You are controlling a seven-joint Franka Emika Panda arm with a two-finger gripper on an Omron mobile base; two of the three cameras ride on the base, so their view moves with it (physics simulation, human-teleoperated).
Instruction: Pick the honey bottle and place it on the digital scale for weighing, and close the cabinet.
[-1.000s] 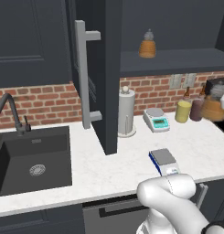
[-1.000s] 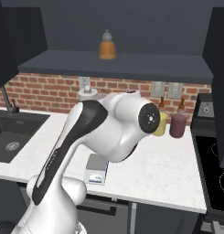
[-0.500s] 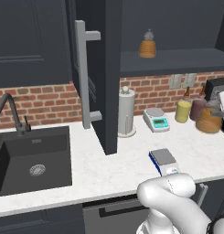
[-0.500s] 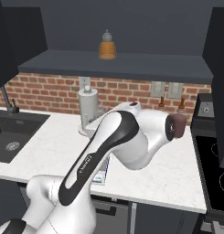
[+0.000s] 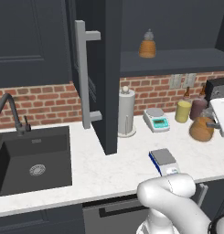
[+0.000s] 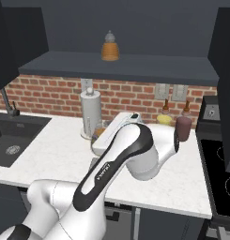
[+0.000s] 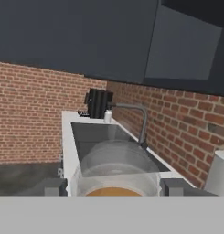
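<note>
The gripper (image 7: 113, 186) is closed on the honey bottle (image 5: 201, 129), its two dark fingertips (image 7: 53, 186) pressed against opposite sides of the whitish cap, whose pale dome and a sliver of amber body rise between them in the hand view. In the left base view the squat amber bottle hangs at the right edge, just above the white marble counter (image 5: 109, 169), beside a yellow jar (image 5: 182, 111) and a maroon jar (image 5: 197, 109). The digital scale (image 5: 163, 162) (blue body, grey platform) sits apart from it, at the counter's front edge. A second, white scale with a teal display (image 5: 156, 119) stands near the brick wall, next to a paper towel roll (image 5: 126, 111). The cabinet (image 5: 93, 73) door stands open, and a beehive-shaped bottle (image 5: 147, 45) sits on its shelf. The bottle looks rigid, smooth and probably fairly heavy when full, so a grip on the cap could slip; holding lower around the body seems safer.
</note>
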